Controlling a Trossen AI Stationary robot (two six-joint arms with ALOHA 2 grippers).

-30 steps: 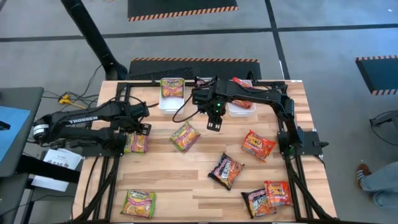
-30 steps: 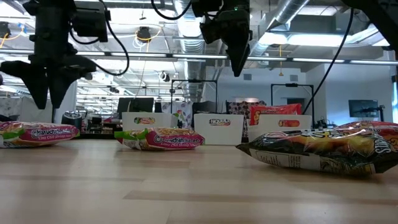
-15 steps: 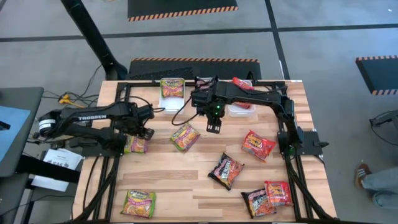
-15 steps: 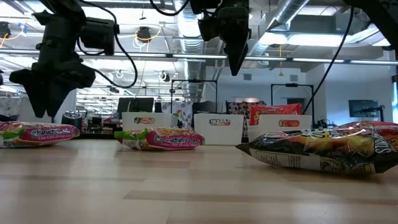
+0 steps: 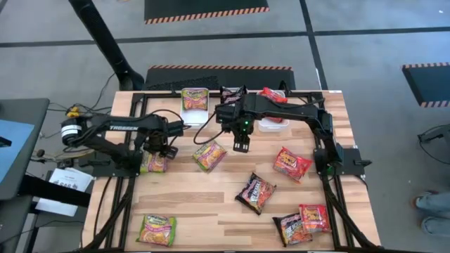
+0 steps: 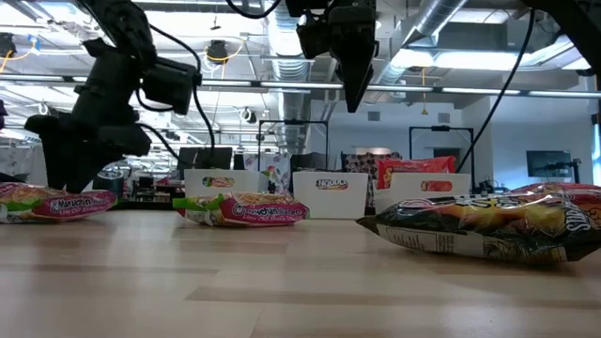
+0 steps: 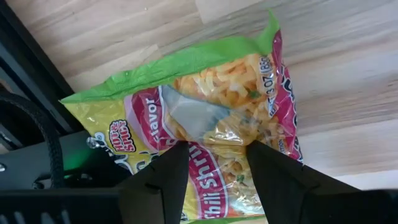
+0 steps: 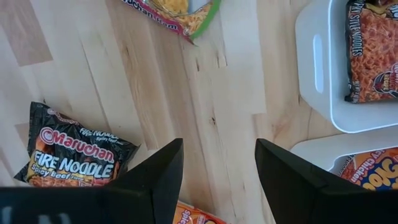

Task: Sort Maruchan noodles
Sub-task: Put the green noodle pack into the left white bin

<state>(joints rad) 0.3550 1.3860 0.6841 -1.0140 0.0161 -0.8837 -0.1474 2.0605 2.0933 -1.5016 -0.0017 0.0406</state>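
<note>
A green-yellow Maruchan noodle packet (image 5: 152, 165) (image 7: 217, 106) lies flat on the table near its left edge. My left gripper (image 5: 162, 146) (image 7: 216, 149) (image 6: 68, 180) stands open right over its middle, fingers pointing down, one on either side of the packet's centre. My right gripper (image 5: 241, 144) (image 8: 219, 146) (image 6: 355, 89) hangs open and high above the table's middle with nothing between its fingers. Another green-yellow packet (image 5: 209, 154) lies between the two grippers. My left gripper comes at the green-yellow packet from above, its open fingers (image 7: 168, 174) down at the packet's middle (image 7: 214, 134). I cannot tell whether the fingertips touch the wrapper. The packet lies flat on the table.
White bins (image 5: 193, 121) (image 5: 273, 126) with packets in them stand along the far edge. A red-orange packet (image 5: 292, 163), a dark packet (image 5: 256, 191), a dark and a red-orange one (image 5: 302, 225) and a green-yellow one (image 5: 156, 228) lie on the near half. Black frame rails (image 5: 130, 169) run along the sides.
My left gripper has gone down toward the green-yellow packet near the left edge, turning a little, and stays open. The packet has not moved.
</note>
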